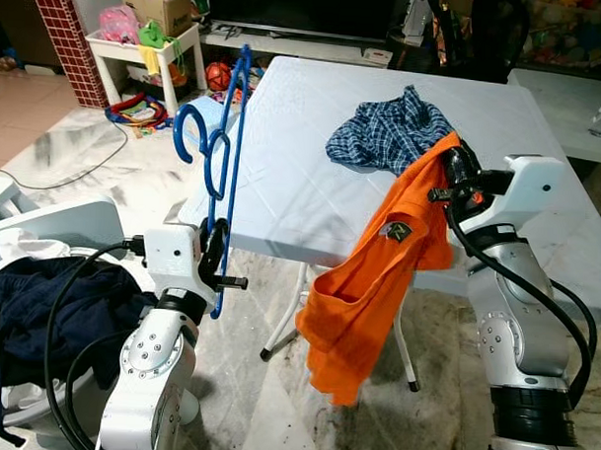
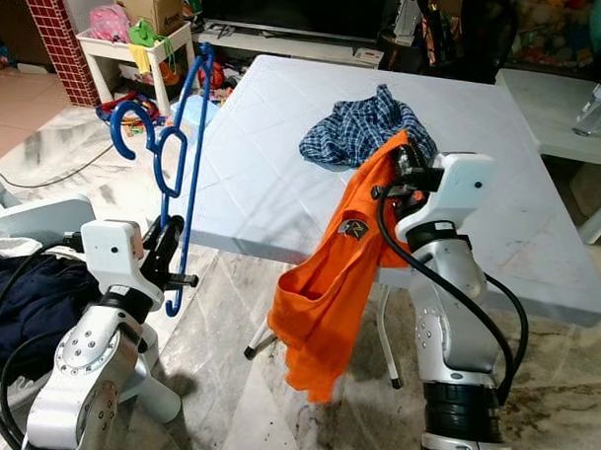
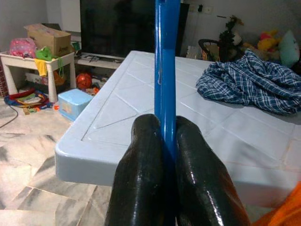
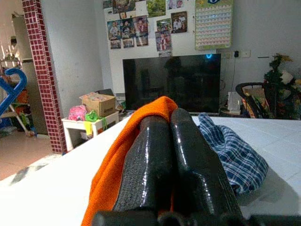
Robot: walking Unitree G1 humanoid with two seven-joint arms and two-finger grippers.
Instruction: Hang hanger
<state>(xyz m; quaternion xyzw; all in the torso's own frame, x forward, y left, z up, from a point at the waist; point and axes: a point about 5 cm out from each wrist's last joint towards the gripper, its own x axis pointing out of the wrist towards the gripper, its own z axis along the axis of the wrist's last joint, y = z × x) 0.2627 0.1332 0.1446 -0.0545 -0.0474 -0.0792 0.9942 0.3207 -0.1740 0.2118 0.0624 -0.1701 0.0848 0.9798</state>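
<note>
A blue plastic hanger (image 1: pixel 222 148) stands almost upright at the table's left edge, hook pointing left. My left gripper (image 1: pixel 217 252) is shut on its lower bar, and its black fingers (image 3: pixel 141 179) squeeze the blue bar (image 3: pixel 165 80) in the left wrist view. An orange shirt (image 1: pixel 383 272) hangs off the front of the white table (image 1: pixel 283 165), gathered at its top in my right gripper (image 1: pixel 450 171), which is shut on the cloth. The orange cloth (image 4: pixel 122 160) drapes beside the right fingers (image 4: pixel 164 160). A blue plaid shirt (image 1: pixel 388 129) lies crumpled on the table behind it.
A white basket with dark clothes (image 1: pixel 51 305) sits at my lower left. A small white shelf with toys and a box (image 1: pixel 149 27) stands at the back left, a television (image 4: pixel 171 82) behind the table. The folding table's legs (image 1: pixel 287 323) stand under the shirt.
</note>
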